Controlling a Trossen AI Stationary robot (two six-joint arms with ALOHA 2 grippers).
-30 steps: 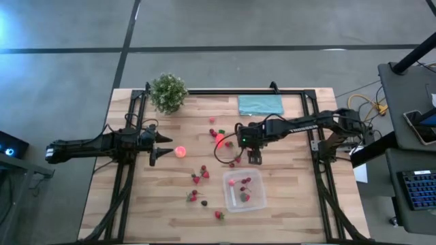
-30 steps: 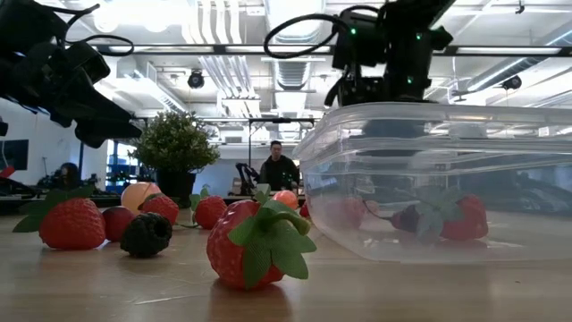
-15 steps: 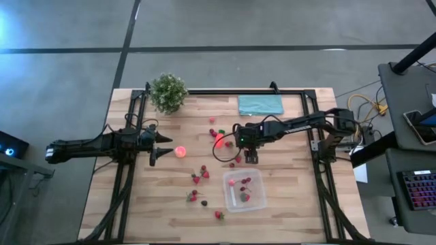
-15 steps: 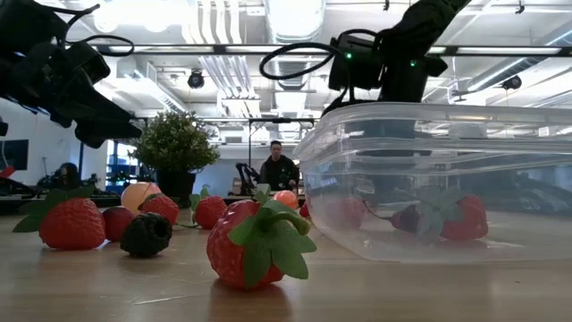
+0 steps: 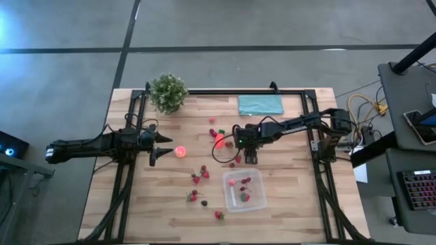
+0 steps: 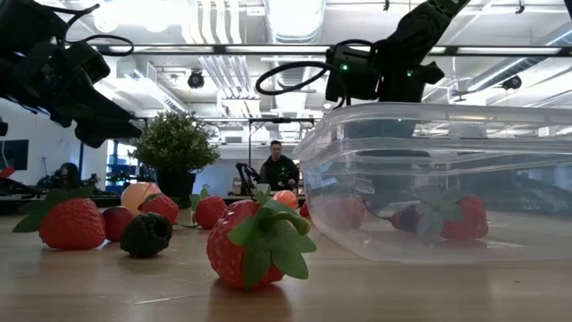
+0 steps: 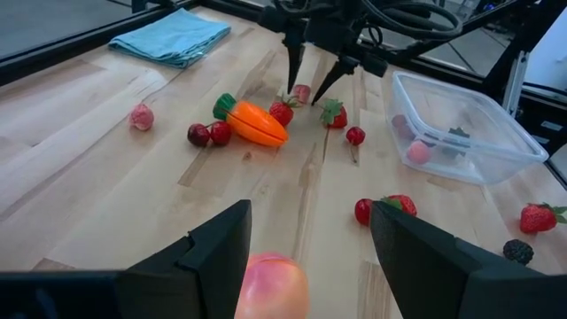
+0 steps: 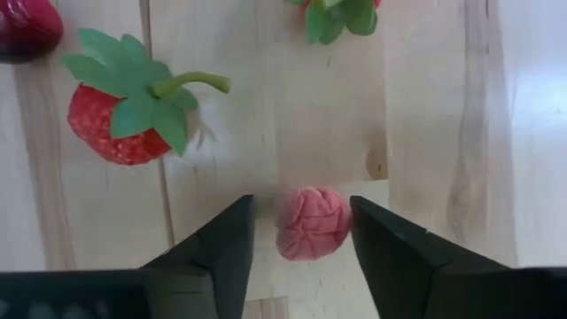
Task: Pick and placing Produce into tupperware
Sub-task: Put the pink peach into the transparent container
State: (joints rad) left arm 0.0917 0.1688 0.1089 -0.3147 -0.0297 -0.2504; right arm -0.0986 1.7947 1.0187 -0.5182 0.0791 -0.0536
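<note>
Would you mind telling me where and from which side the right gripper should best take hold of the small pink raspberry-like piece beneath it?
Grip the pink raspberry-like piece across its rounded middle, coming straight down from above. It is a small bumpy ball lying free on the wooden table, apart from the strawberry, and the open right gripper probably already straddles it.

Little readable text

You had no legible label, brand, number or sign in any view except the brand name Trossen on the right arm; nothing else on the arms, table or room could be made out.
</note>
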